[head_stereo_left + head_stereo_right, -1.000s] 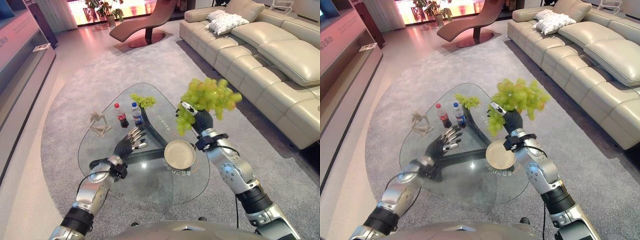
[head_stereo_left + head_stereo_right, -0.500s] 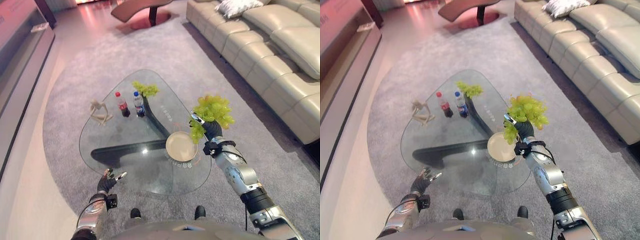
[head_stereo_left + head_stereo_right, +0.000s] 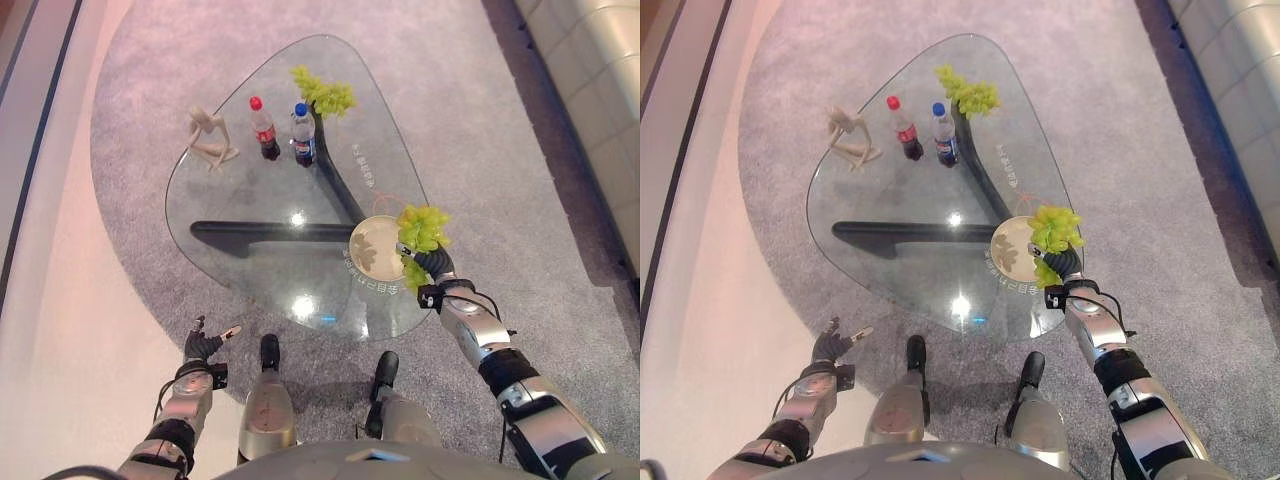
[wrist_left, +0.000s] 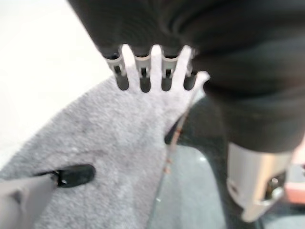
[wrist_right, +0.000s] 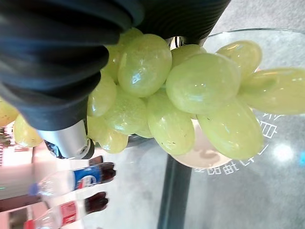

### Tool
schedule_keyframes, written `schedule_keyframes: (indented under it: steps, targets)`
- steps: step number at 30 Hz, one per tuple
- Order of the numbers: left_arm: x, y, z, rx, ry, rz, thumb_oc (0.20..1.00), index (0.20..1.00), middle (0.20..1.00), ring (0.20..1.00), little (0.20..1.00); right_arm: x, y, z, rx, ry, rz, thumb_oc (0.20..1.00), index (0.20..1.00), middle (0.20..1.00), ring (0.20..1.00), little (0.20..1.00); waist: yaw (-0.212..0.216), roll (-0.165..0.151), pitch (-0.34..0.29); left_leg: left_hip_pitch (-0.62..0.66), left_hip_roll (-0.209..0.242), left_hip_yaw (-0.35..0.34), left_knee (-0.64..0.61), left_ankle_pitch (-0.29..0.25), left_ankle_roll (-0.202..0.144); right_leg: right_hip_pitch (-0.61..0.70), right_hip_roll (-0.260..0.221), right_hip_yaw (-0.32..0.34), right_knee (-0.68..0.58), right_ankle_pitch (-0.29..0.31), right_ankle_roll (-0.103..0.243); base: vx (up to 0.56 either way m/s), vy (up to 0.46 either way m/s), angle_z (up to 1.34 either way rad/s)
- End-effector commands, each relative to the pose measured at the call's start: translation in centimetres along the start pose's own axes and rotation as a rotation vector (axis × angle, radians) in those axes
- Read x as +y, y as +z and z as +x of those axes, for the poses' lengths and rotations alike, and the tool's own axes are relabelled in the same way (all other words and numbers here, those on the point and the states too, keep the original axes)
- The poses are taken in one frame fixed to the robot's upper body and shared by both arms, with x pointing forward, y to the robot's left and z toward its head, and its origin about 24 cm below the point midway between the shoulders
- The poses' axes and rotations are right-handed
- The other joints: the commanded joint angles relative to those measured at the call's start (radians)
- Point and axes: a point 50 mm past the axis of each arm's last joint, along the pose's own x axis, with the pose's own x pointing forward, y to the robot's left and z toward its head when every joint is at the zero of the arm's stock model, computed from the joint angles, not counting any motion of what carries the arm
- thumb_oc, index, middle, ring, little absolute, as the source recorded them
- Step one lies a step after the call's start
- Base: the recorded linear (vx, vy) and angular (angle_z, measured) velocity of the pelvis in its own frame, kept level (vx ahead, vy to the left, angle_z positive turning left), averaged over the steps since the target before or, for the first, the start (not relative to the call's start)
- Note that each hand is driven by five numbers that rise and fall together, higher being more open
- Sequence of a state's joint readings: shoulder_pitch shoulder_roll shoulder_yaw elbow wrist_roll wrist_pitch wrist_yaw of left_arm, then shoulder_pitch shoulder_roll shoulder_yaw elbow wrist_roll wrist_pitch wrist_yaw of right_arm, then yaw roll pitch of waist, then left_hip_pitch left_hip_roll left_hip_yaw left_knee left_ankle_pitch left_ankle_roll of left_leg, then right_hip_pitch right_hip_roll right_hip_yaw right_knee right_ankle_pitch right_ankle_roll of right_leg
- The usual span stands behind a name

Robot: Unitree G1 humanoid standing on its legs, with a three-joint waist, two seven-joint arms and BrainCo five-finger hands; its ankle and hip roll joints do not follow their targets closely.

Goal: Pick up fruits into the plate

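Observation:
My right hand (image 3: 437, 268) is shut on a bunch of green grapes (image 3: 422, 230) and holds it well above the right rim of the round beige plate (image 3: 368, 247), which sits near the front right corner of the glass table (image 3: 240, 195). Up close, the grapes (image 5: 181, 95) hang from the hand with the plate (image 5: 209, 155) well below them. A second bunch of green grapes (image 3: 325, 95) lies at the table's far end. My left hand (image 3: 203, 346) hangs low off the table's near left side, over the carpet edge, its fingers (image 4: 143, 76) straight and empty.
Two small bottles, one red-capped (image 3: 265, 130) and one blue-capped (image 3: 303, 137), stand at the table's far side. A pale figurine (image 3: 210, 138) stands to their left. The table rests on a grey carpet (image 3: 480, 120), with pale floor (image 3: 60, 300) to the left.
The camera has tilted down, so the whole picture shifted. My right hand brought the grapes down toward the plate's rim. My left hand left the table top and dropped beside me.

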State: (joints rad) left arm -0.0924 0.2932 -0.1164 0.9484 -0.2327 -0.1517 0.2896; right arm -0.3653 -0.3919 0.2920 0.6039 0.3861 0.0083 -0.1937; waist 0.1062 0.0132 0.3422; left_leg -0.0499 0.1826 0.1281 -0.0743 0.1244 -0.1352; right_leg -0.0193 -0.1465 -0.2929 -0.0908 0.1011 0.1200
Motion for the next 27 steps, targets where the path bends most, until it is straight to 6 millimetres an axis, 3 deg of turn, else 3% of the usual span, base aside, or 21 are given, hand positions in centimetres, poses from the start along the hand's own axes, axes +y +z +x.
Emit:
schedule_keyframes:
  steps: [1,7,13,15,20,23,27]
  targets:
    - [1.1,0.8,0.6,-0.043,0.004,0.089,1.000,1.000,1.000,1.000,1.000,-1.4,4.7,1.4,-0.180,-0.066,-0.057,0.200,0.200,0.200,0.200,0.200,0.012,-0.017,0.031,-0.083,-0.090,-0.047,0.072,-0.082,0.058,-0.047,-0.015,-0.012,0.169,-0.129,-0.031,-0.04,0.016,0.13]
    - [0.9,1.6,1.1,-0.065,-0.025,0.174,1.000,1.000,1.000,1.000,1.000,-3.4,5.8,2.7,-0.132,-0.133,-0.091,0.200,0.200,0.200,0.200,0.200,0.032,0.006,0.094,-0.125,-0.107,-0.064,0.080,-0.073,0.061,-0.086,-0.014,-0.014,0.193,-0.131,-0.035,-0.03,0.026,0.15]
    - [0.9,3.8,1.6,-0.143,-0.033,0.172,1.000,1.000,1.000,1.000,1.000,-4.3,6.7,3.3,-0.111,-0.190,-0.155,0.200,0.200,0.200,0.200,0.200,0.049,0.003,0.149,-0.184,-0.128,-0.082,0.127,-0.078,0.067,-0.143,-0.015,-0.024,0.234,-0.129,-0.036,0.00,-0.022,0.11]
    - [0.5,4.9,1.6,-0.188,-0.051,0.179,1.000,1.000,1.000,1.000,1.000,-5.4,7.8,3.6,-0.119,-0.228,-0.200,0.200,0.200,0.200,0.200,0.200,0.057,0.010,0.178,-0.228,-0.143,-0.088,0.163,-0.079,0.071,-0.186,-0.016,-0.028,0.264,-0.127,-0.038,-0.01,-0.003,0.05]
    - [-0.3,5.8,1.4,-0.232,-0.086,0.174,1.000,1.000,1.000,1.000,1.000,-7.3,10.3,3.9,-0.135,-0.313,-0.315,0.200,0.200,0.200,0.200,0.200,0.073,0.028,0.178,-0.339,-0.168,-0.097,0.195,-0.077,0.086,-0.306,-0.025,-0.036,0.310,-0.119,-0.033,0.02,0.024,0.04]
    - [-0.6,6.2,1.2,-0.262,-0.104,0.173,1.000,1.000,1.000,1.000,1.000,-8.3,11.5,3.8,-0.152,-0.373,-0.355,0.200,0.200,0.200,0.200,0.200,0.079,0.034,0.178,-0.400,-0.179,-0.091,0.227,-0.082,0.093,-0.374,-0.038,-0.044,0.353,-0.126,-0.033,-0.01,0.007,0.09]
    - [-1.0,5.8,0.8,-0.269,-0.128,0.171,1.000,1.000,1.000,1.000,1.000,-11.3,14.5,3.4,-0.174,-0.479,-0.521,0.200,0.200,0.200,0.200,0.200,0.093,0.061,0.178,-0.503,-0.193,-0.089,0.289,-0.087,0.103,-0.485,-0.068,-0.058,0.426,-0.127,-0.033,0.00,0.060,0.09]
